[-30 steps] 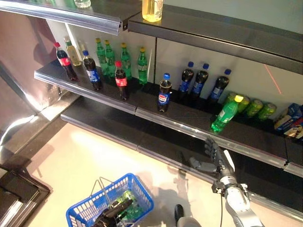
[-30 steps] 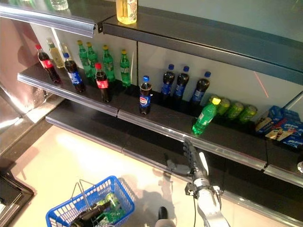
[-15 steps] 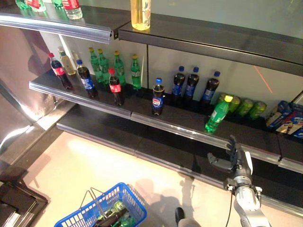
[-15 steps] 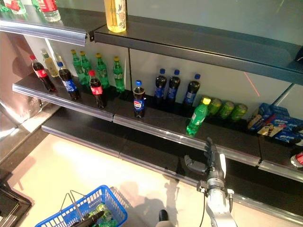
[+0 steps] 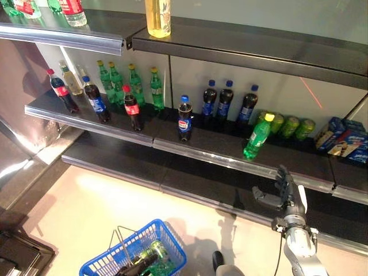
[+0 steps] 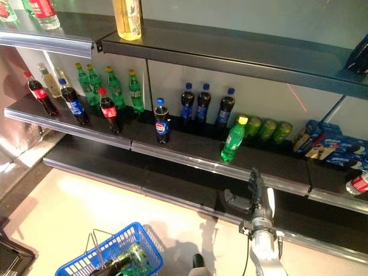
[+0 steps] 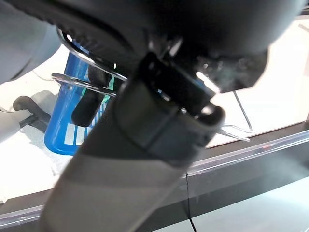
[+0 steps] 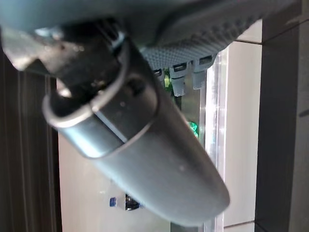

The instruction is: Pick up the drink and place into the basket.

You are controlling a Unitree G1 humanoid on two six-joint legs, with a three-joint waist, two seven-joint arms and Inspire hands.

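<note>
Below the green bottle (image 5: 257, 137) on the shelf, the right hand (image 5: 286, 192) is dark with a white-covered back and grey finger segments, joined through a metal wrist collar with small dark bolts to a smooth silver-grey forearm.

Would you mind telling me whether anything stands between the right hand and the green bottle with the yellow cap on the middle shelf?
Nothing visible does. The right hand, fingers straight, is raised just below and in front of the green bottle, which stands alone near the shelf's front edge. The green cans sit behind it, out of the path.
</note>
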